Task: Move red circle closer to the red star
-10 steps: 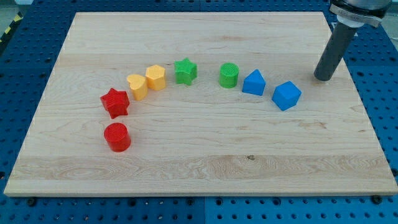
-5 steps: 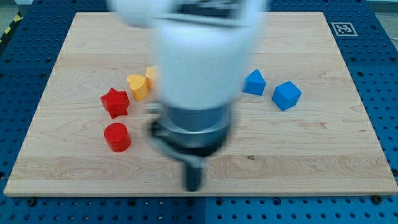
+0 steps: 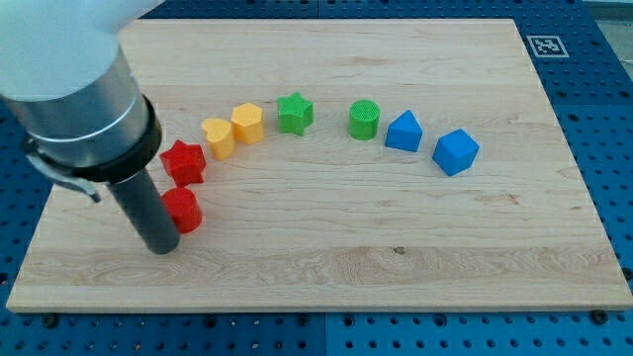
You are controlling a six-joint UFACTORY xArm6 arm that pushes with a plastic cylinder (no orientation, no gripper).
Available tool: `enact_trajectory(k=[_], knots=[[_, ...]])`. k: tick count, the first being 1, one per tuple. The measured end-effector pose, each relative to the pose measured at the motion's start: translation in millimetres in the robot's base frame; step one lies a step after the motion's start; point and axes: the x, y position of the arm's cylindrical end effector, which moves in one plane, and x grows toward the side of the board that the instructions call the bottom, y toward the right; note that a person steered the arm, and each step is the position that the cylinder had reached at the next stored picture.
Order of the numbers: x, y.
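Tip [image 3: 161,246]: at red circle [image 3: 185,210], lower-left side
Red star [image 3: 183,161]: just above circle
Hand: none, bare rod

One camera only, set beyond the wooden board's [image 3: 326,267] near long edge and raised, looking down at a slant toward the far edge; near enough that the board fills almost the whole view, all four edges showing; blue perforated table [image 3: 603,119] frames it; no second view shares anything.
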Motion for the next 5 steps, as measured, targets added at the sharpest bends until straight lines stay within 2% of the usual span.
enact_trajectory(k=[1, 3, 5], knots=[[-5, 26], [-4, 1], [-10, 0]])
